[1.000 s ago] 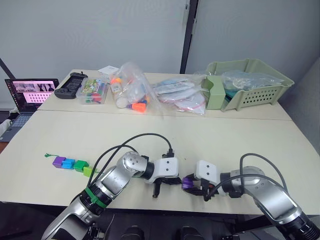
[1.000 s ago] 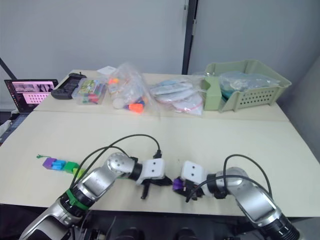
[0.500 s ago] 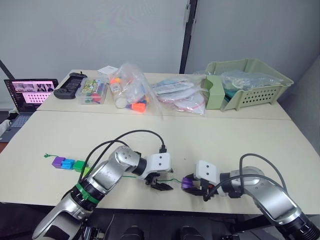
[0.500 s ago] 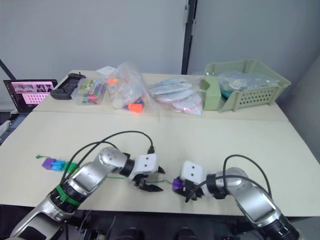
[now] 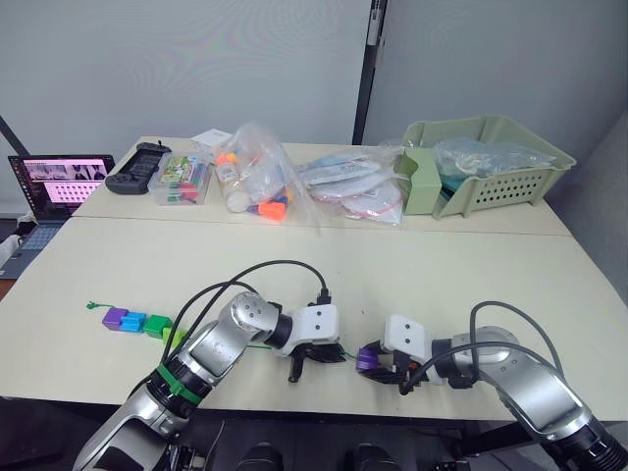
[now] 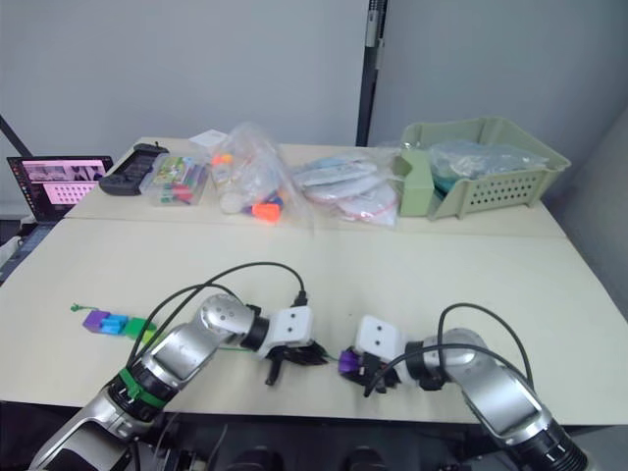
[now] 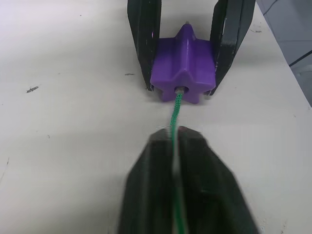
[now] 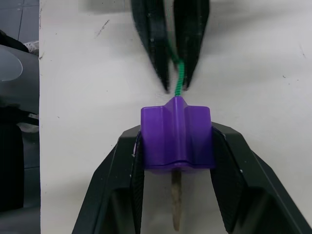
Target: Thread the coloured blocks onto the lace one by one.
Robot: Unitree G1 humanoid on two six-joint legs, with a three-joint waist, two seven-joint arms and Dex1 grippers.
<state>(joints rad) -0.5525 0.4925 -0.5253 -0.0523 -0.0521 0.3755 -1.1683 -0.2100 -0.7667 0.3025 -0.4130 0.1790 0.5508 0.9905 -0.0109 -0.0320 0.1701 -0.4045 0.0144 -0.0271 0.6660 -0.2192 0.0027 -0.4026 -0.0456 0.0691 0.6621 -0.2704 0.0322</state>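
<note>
The left gripper [image 7: 176,139] has moved back in, pinching the lace [image 7: 174,109]. Low in the middle, the right gripper [image 8: 176,156] squeezes the purple block [image 8: 176,136]. The tip pokes through, so pulling comes next.

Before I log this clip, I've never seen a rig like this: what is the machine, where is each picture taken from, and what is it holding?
It is a humanoid robot with two arms, each ending in a gripper of two black fingers. The two wide pictures come from a stereo camera on its head, looking down over a pale table. The two close-ups come from cameras on its wrists.

The right gripper is clamped on a purple block. The left gripper pinches the green lace, which already runs through that block; its pale stiff tip sticks out the far side.

To the robot's left, four threaded blocks lie in a row on the lace. At the back are toys in clear bags, a green basket, a game controller and a laptop.
</note>
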